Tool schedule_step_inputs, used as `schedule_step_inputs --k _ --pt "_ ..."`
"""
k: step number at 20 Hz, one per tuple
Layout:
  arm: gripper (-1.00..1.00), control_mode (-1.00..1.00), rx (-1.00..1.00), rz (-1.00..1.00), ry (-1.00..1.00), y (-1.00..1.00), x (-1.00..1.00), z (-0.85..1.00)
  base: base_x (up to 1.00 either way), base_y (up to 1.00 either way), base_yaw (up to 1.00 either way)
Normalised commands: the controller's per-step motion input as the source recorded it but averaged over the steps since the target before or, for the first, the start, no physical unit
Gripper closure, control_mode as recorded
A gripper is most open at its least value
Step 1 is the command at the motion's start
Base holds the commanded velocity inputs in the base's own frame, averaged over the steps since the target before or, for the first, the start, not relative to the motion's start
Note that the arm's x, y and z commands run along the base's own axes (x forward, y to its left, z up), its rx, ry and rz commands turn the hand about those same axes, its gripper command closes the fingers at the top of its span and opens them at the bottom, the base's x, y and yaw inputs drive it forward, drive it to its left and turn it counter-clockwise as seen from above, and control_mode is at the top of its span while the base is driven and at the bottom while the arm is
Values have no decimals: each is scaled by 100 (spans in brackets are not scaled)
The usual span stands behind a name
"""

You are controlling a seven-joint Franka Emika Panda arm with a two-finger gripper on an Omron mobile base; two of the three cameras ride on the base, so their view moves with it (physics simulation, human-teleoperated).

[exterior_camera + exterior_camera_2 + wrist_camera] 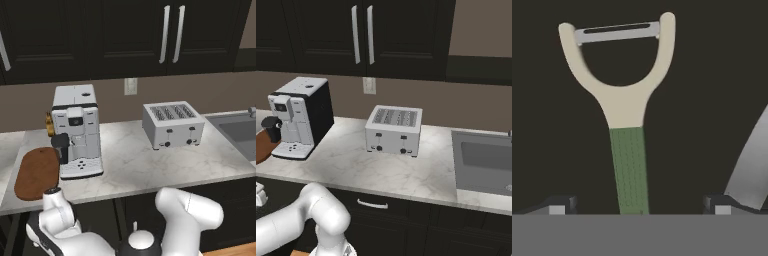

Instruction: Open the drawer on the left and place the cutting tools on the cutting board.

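Note:
The peeler [628, 150] lies on the dark floor of the drawer [712, 75], its green handle towards me and its pale Y-shaped head with the metal blade away from me. My gripper [639, 207] is open, one fingertip on each side of the handle's near end and not touching it. The knife's grey blade [751, 165] slants in at the right, close to my right fingertip [719, 205]. Up on the counter's left end, beside the coffee machine, rests the oval reddish-brown cutting board [36, 172], with nothing on it. My arm bends down below the counter edge at the left.
A white coffee machine [77, 131] stands right of the board, with a toaster [172, 125] mid-counter and a sink [240, 131] at the far right. Black wall cabinets hang above. Another black drawer front with a silver handle [373, 204] sits shut under the toaster.

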Motion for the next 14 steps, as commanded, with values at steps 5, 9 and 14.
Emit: schedule_step_inputs --k 5,9,14 --pt "-100 -100 0 0 0 15 0 -34 0 0 0" --pt "-100 -100 0 0 0 10 -1 -39 0 0 0" --pt "-100 -100 0 0 0 3 -8 -30 0 0 0"
